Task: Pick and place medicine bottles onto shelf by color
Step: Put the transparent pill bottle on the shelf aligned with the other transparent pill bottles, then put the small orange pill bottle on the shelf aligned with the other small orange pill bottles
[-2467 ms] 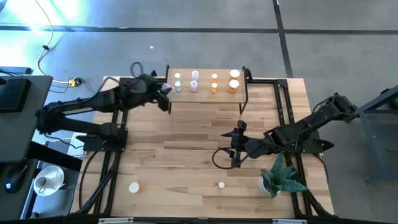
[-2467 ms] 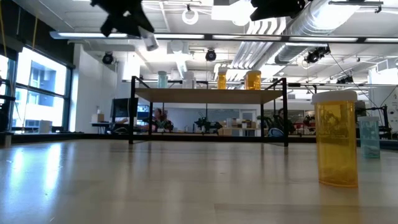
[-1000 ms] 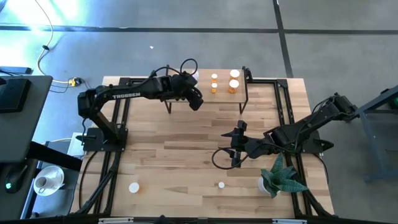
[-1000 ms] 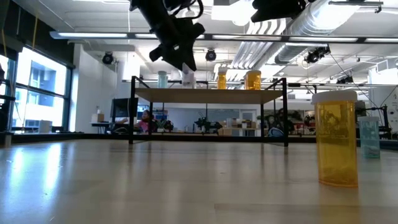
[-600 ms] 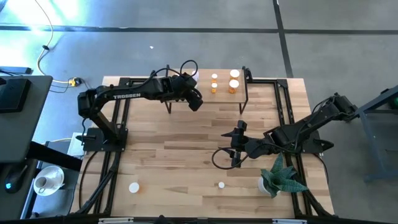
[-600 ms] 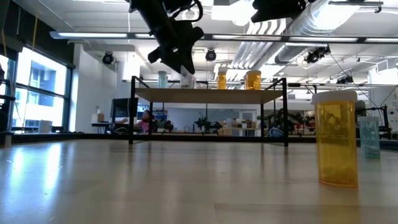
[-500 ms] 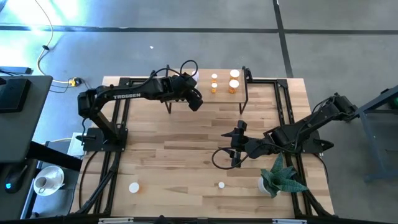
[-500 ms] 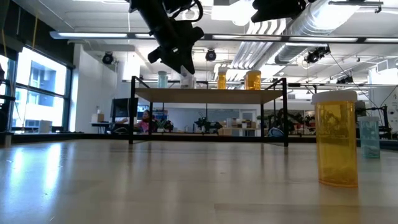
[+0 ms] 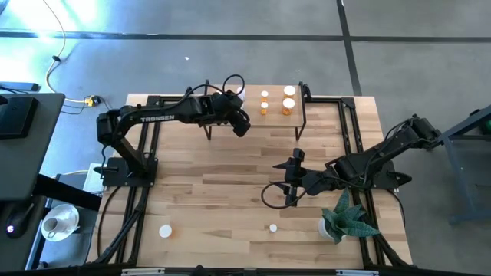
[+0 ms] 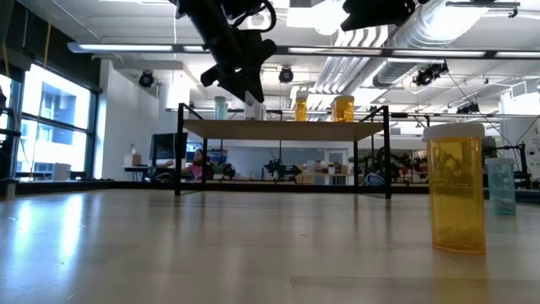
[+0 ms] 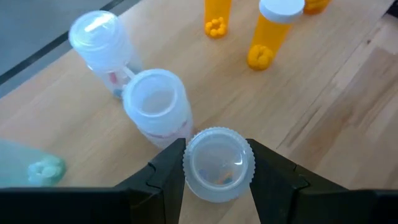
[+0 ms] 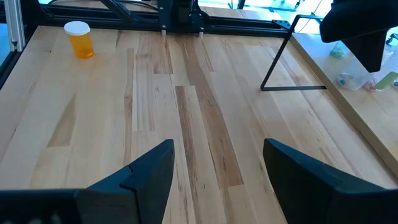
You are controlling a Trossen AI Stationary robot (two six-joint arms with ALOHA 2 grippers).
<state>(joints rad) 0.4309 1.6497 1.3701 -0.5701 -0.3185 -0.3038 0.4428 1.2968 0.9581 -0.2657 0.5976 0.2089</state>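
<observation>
The shelf stands at the table's far middle. On it are orange medicine bottles toward its right end, and two whitish bottles and a pale green one further left. My left gripper hovers over the shelf's front, shut on a whitish bottle. My right gripper hangs open over the table's middle right, holding nothing. An orange bottle stands on the tabletop near the front. My left gripper pinches the whitish bottle's white cap by its two sides between its two fingers. The fingers slant down from the table's near left side. The bottle is upright below them, next to another whitish bottle. Whether its base touches the shelf I cannot tell.
Two white-capped bottles stand near the table's front edge, and a small green plant at the front right. A pale bottle stands behind the near orange one. Bare tabletop lies between the shelf and the front edge.
</observation>
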